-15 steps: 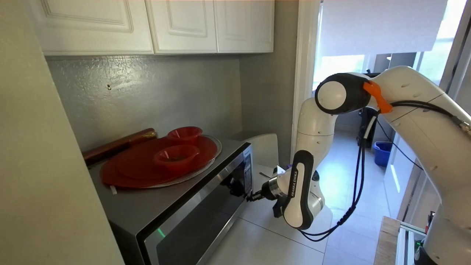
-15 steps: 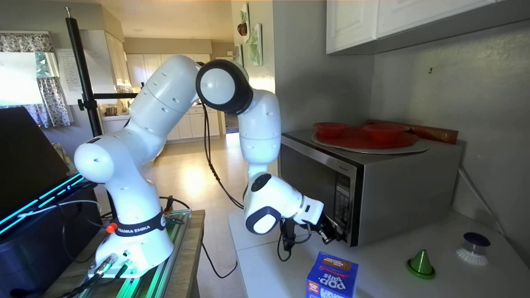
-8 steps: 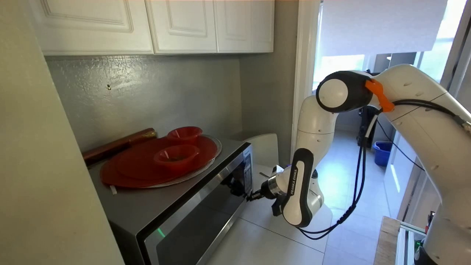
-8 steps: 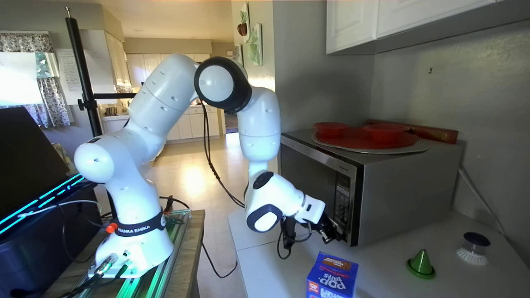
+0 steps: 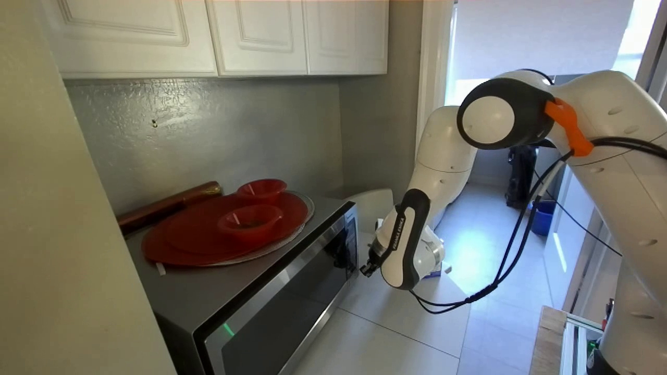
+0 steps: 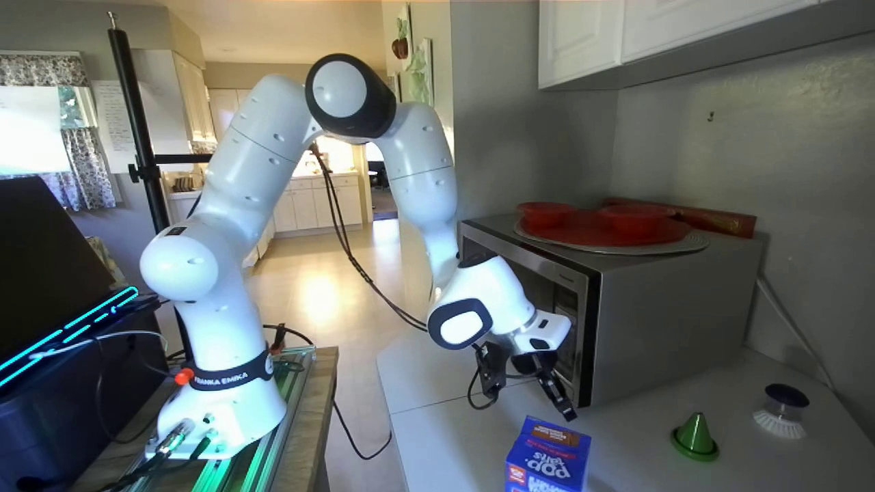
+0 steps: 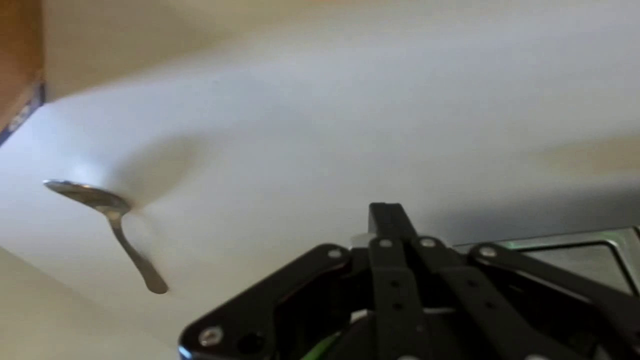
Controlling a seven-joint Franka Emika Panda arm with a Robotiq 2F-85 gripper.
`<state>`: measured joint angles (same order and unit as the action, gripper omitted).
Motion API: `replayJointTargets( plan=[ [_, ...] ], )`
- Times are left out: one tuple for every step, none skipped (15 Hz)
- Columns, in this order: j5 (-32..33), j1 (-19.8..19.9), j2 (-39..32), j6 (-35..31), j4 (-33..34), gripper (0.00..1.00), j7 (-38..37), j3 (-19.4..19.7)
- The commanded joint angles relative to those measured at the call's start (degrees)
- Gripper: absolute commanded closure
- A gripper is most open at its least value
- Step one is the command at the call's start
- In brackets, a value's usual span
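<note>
My black gripper (image 7: 389,220) is shut, its fingertips pressed together with nothing seen between them. It tilts down over the white counter (image 7: 280,165). In both exterior views the gripper (image 5: 368,269) (image 6: 569,411) hangs just in front of the microwave's control-panel end, with a small gap seen. The silver and black microwave (image 5: 281,307) (image 6: 670,328) has its door shut. In an exterior view, a blue Pop-Tarts box (image 6: 547,454) stands close to the fingertips. In the wrist view, a metal spoon (image 7: 87,195) lies on the counter to the left of the gripper.
Red plates and bowls (image 5: 250,224) sit on a round mat on the microwave. A green cone-shaped thing (image 6: 696,437) and a dark-topped brush (image 6: 783,413) stand on the counter. White cabinets (image 5: 255,36) hang above. A box (image 7: 20,55) shows at the wrist view's left edge.
The gripper has drawn away from the microwave's front edge and turned to point more steeply down. The elbow has risen and moved back. The microwave door has not moved.
</note>
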<state>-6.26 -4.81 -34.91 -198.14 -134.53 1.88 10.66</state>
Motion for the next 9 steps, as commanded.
replayJointTargets(
  plan=[
    [-3.34, -12.28, -1.01, 7.25, 0.75, 1.00, 4.22, 12.12],
    [-2.52, -15.21, -1.66, 8.53, 0.64, 1.00, 4.14, 15.22],
    [-1.60, -17.66, -2.09, 9.51, 0.20, 1.00, 3.80, 17.81],
    [-0.54, -19.20, -2.41, 10.31, -0.02, 1.00, 3.43, 19.02],
    [0.39, -20.20, -2.16, 10.49, -0.70, 1.00, 3.26, 19.79],
    [1.12, -21.31, -1.61, 11.30, -1.47, 1.00, 3.29, 20.47],
    [1.77, -21.49, -0.81, 11.47, -2.19, 1.00, 3.43, 20.17],
    [2.35, -21.38, -0.08, 11.58, -2.67, 1.00, 3.57, 19.61],
    [2.82, -21.39, 0.85, 11.64, -3.41, 1.00, 3.75, 19.15]
  ],
)
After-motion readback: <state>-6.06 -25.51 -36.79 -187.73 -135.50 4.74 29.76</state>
